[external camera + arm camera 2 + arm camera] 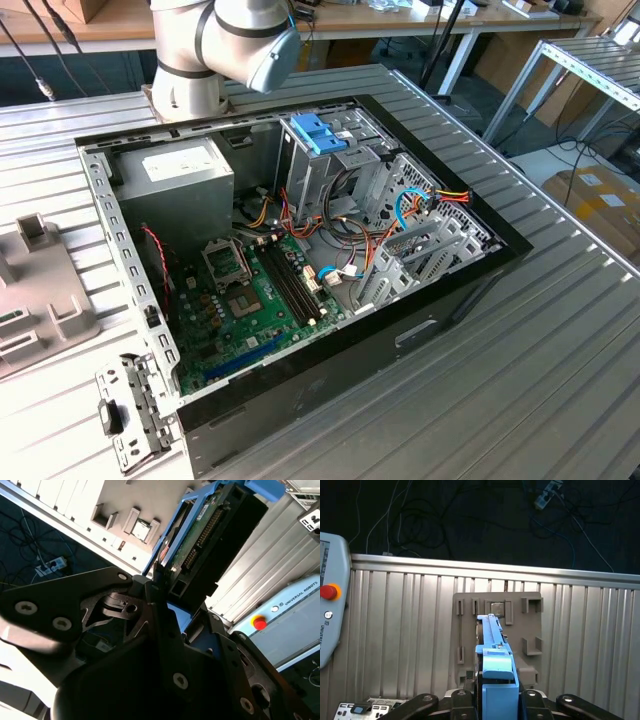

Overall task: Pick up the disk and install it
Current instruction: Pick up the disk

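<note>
One open computer case [330, 372] fills the middle of the exterior view on a ribbed metal table [520, 400]. Its drive cage [345, 170] carries a bright-blue bracket [318, 130] at upper centre, and a grey holder [40, 290] lies at the exterior view's left. In the second wrist view, the gripper [167, 587] is clamped on the disk [202, 532], whose long axis runs straight out from the jaws, circuit board showing. In the first wrist view, the disk stands edge-on between the jaws, hanging over the grey holder.
</note>
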`<act>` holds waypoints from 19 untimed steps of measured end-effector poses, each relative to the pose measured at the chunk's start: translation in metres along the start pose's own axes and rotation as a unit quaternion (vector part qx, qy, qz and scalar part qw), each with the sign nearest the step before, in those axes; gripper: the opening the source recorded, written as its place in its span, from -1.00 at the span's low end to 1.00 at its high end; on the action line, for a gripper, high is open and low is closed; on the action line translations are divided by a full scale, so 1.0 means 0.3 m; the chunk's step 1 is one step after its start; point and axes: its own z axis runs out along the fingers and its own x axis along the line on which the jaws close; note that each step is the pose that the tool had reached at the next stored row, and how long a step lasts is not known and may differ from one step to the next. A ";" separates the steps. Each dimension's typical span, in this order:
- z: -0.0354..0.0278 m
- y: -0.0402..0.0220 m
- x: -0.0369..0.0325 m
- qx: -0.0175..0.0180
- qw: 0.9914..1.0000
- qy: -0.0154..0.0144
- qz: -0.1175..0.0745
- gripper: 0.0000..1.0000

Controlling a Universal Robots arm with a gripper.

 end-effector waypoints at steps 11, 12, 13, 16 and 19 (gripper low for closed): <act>0.000 -0.018 0.026 0.000 1.000 0.000 0.000 -0.26; 0.000 -0.019 0.029 0.000 1.000 0.000 0.000 -0.26; 0.000 -0.021 0.031 0.000 1.000 0.000 0.000 -0.26; 0.000 -0.026 0.038 0.000 1.000 0.000 0.000 -0.26; 0.000 -0.031 0.045 0.000 1.000 0.000 0.000 -0.26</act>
